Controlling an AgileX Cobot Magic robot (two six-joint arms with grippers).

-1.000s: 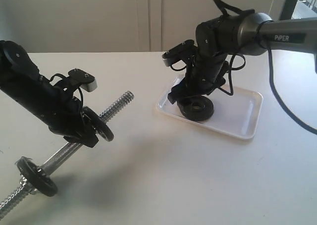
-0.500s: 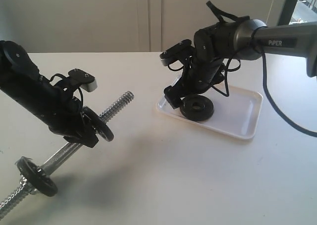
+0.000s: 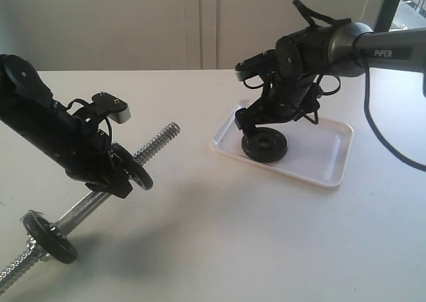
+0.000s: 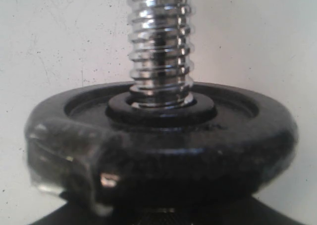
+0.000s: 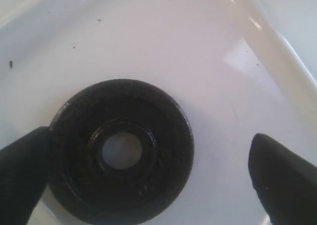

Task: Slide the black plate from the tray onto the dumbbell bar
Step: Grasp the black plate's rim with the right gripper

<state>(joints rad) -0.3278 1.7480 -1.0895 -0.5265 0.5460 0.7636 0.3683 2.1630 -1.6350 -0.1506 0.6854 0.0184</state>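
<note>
The black plate (image 3: 265, 146) lies flat in the tray (image 3: 323, 172), toward the tray's end nearer the dumbbell bar (image 3: 157, 146), centre hole up. It is the only thing in the tray; the rest of the white floor is bare, and the tray sits on the bench (image 3: 233, 249).

My right fingers (image 5: 22, 175) are spread wide over the plate. In the right wrist view one finger is touching or just beside its rim, I can't tell which, and the other stands well apart. They have hold of nothing.

My left fingers (image 3: 118, 182) seem closed on the bar, since its threaded end points up into the air. The pads are hidden behind the grey-black disc (image 3: 136, 169) in front of them. A second disc (image 3: 50, 239) sits near the bar's low end.

Risks as I judge them:
- The fingers are off centre, so closing from here could push the plate across the smooth tray floor rather than clamp it.
- The plate lies flat, so a shallow pinch on its raised ring may slip on the lift.
- The light tray could shift or come up with it.
- At the bar, the hole must meet a tilted coarse thread, and any misalignment may jam it or knock the bar in my left grip.
</note>
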